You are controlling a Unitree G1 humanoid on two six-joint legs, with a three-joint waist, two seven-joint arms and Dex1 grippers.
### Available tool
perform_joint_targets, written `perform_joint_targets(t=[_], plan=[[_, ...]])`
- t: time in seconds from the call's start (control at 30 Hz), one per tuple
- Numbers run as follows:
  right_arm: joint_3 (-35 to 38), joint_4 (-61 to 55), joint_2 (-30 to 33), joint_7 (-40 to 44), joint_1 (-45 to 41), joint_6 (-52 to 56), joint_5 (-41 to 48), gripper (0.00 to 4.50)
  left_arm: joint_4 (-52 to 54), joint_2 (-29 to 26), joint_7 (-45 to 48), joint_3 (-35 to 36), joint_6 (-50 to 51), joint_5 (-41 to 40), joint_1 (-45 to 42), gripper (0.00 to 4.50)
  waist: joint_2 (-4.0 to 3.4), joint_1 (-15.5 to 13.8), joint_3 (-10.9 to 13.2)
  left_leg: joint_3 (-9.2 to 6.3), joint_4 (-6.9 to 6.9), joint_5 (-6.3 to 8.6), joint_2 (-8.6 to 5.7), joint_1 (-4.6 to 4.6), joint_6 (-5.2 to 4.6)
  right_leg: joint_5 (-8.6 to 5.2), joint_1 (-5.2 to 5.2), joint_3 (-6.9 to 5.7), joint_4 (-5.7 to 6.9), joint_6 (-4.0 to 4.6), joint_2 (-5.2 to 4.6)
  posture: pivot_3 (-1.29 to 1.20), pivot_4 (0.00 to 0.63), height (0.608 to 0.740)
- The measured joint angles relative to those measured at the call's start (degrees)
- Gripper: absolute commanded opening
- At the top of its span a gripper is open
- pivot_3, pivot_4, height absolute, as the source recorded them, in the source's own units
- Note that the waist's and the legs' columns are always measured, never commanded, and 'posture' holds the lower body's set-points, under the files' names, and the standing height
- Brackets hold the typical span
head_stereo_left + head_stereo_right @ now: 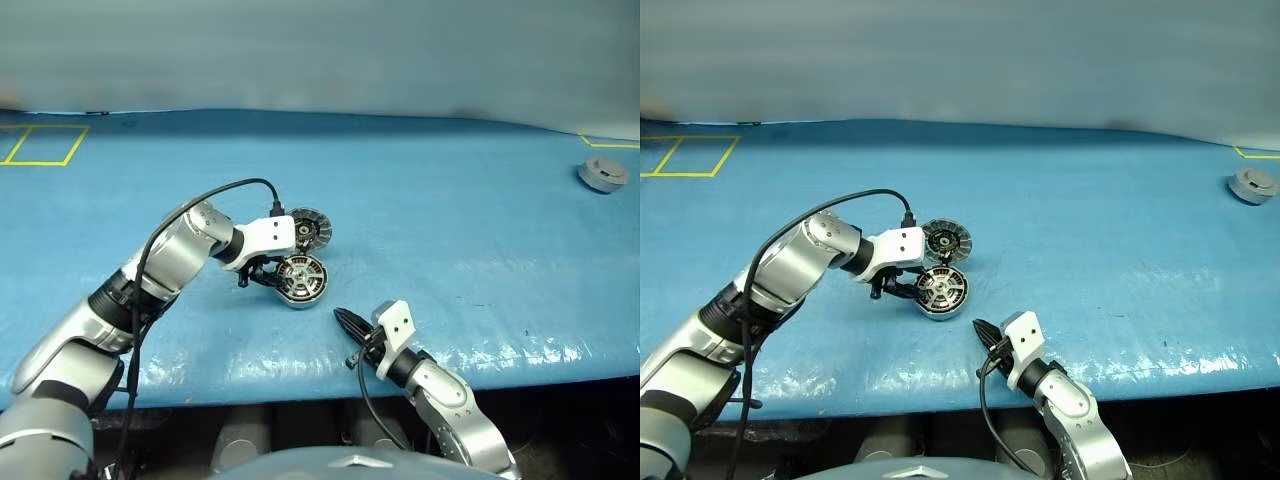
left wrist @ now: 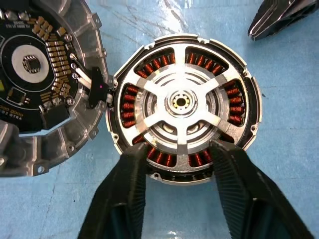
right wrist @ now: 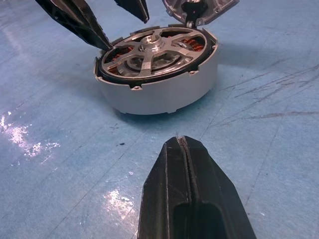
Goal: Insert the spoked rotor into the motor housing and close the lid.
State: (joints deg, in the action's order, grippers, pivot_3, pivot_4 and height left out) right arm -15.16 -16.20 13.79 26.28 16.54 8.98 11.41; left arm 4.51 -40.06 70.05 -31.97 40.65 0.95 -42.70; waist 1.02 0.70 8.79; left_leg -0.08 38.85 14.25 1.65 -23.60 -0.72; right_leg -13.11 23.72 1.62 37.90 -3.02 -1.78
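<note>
Step in hand: your spoked rotor (image 2: 182,102) already lies inside the motor housing (image 3: 164,94), copper windings showing through its gaps; I judge insertion done and the release under way.
Left gripper (image 2: 179,157): its fingers stand apart over the housing's near rim, one to each side of a spoke, holding nothing that I can see; whether a tip touches the rotor's rim, the wrist view leaves unclear.
Right gripper (image 3: 180,149): fingers pressed together, empty, resting near the table's (image 1: 450,200) front edge, apart from the housing.
Lid (image 2: 42,82): swung open beside the housing, inner face up, joined at the hinge.
Housing's place: on the blue table, centre-left, just ahead of your left wrist.
Stray part: a grey puck (image 1: 604,175) sits far off to the right; leave it.
Next move: lift the left fingers off the rotor, reach round behind the lid and fold it over the housing until it sits flat; steady the housing with the right gripper if it slides.
</note>
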Motion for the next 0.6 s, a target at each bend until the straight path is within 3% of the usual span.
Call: perform_joint_targets(t=[0.1, 0.4, 0.5, 0.6], plan=[[0.0, 0.0, 0.0, 0.0, 0.0, 0.2, 0.0, 0.00, 0.1, 0.0, 0.1, 1.5, 0.6, -1.2, -0.6, 2.96, 0.00, 0.1, 0.0, 0.00, 0.00, 0.00, 0.01, 0.01, 0.00, 0.00, 0.00, 0.01, 0.01, 0.00, 0.01, 0.00, 0.150, 0.740], [0.1, 0.0, 0.0, 0.0, -0.1, 0.4, 0.1, 0.00, 8.9, 1.3, -2.2, 10.9, 10.2, -11.3, 3.6, 0.07, -0.04, 0.3, 0.0, -0.04, 0.00, 0.00, 0.05, 0.04, 0.00, 0.00, 0.00, 0.08, 0.03, 0.00, 0.05, 0.00, 0.150, 0.740], [0.1, 0.0, 0.0, 0.0, -0.1, 0.4, 0.1, 0.00, 9.6, 1.6, -5.8, 12.4, 11.1, -12.1, 8.0, 0.03, -0.04, 0.3, 0.0, -0.07, 0.00, 0.00, 0.05, 0.06, 0.00, 0.00, -0.01, 0.10, 0.06, 0.00, 0.06, 0.00, 0.150, 0.740], [0.0, 0.0, 0.0, 0.0, -0.1, 0.7, 0.0, 0.00, 10.3, 6.4, -11.1, 17.9, 10.1, -14.7, 11.9, 0.03, -0.01, 0.0, 0.0, -0.13, 0.11, 0.00, 0.03, -0.02, 0.00, 0.01, -0.01, 0.12, 0.06, 0.00, 0.06, 0.00, 0.150, 0.740]])
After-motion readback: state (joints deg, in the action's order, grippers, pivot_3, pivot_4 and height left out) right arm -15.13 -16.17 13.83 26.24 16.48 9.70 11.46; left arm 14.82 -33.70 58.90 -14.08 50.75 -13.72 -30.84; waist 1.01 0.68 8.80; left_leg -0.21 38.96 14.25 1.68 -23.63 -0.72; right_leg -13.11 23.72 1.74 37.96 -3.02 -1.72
